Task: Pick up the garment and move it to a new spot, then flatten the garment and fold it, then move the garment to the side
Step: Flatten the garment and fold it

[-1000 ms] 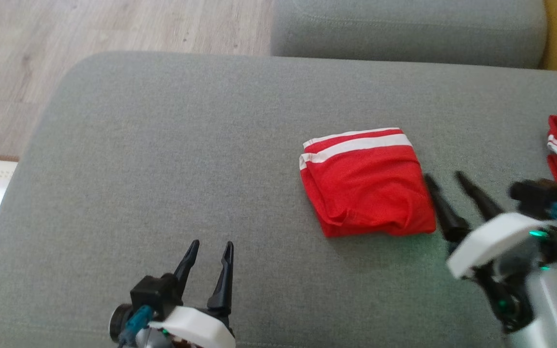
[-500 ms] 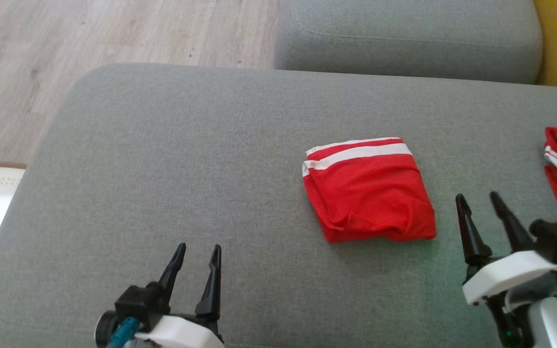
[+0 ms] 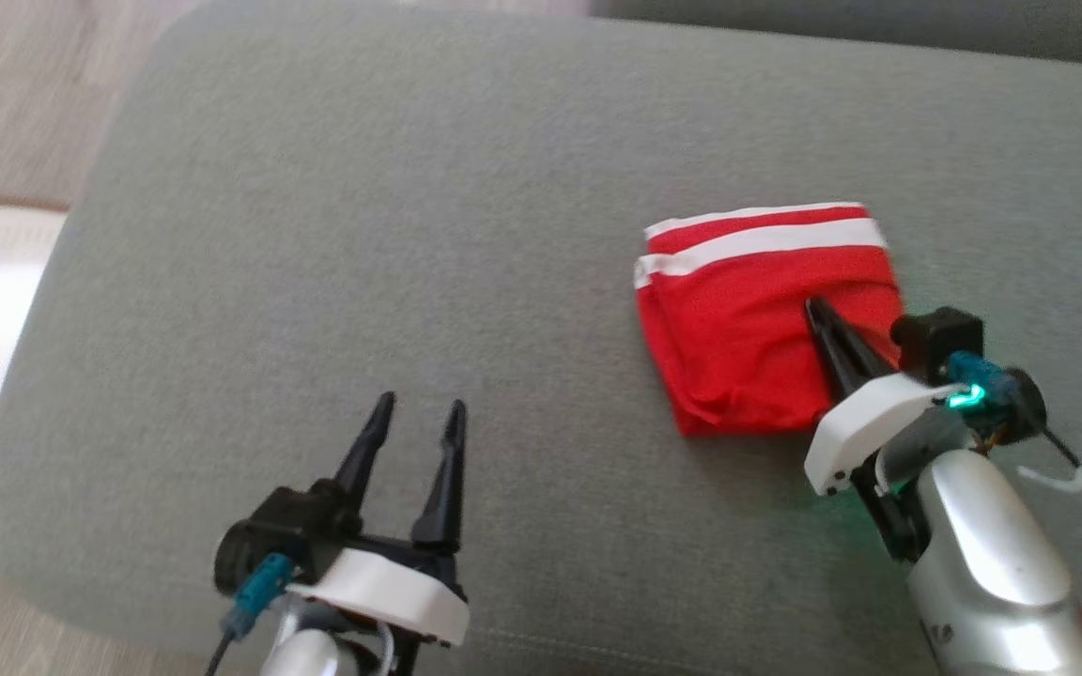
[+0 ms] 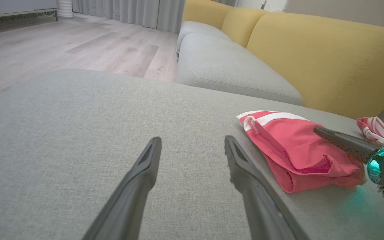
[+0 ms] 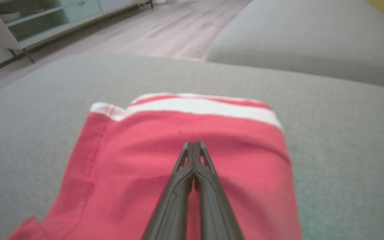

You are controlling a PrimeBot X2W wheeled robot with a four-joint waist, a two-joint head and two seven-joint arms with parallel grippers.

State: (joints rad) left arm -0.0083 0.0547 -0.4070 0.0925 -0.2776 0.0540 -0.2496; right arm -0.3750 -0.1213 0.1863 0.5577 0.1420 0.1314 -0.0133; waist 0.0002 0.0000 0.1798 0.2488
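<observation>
Fingers (image 5: 178,193) of the right gripper (image 5: 194,144) were pressed together with no cloth between them, their tips over the top of the folded red garment (image 3: 738,319); whether they touched it I could not tell. It lay on the grey cushion (image 3: 363,235), toward the right. The left gripper (image 3: 420,404) hung spread open over bare cushion, well apart from the garment. A push with closed tips would likely drag only the top layer and ruck or undo the fold. Sliding it rightward could run it into the other striped cloth (image 4: 375,128).

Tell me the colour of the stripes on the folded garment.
White stripes on the red garment; clearest in head view.
</observation>
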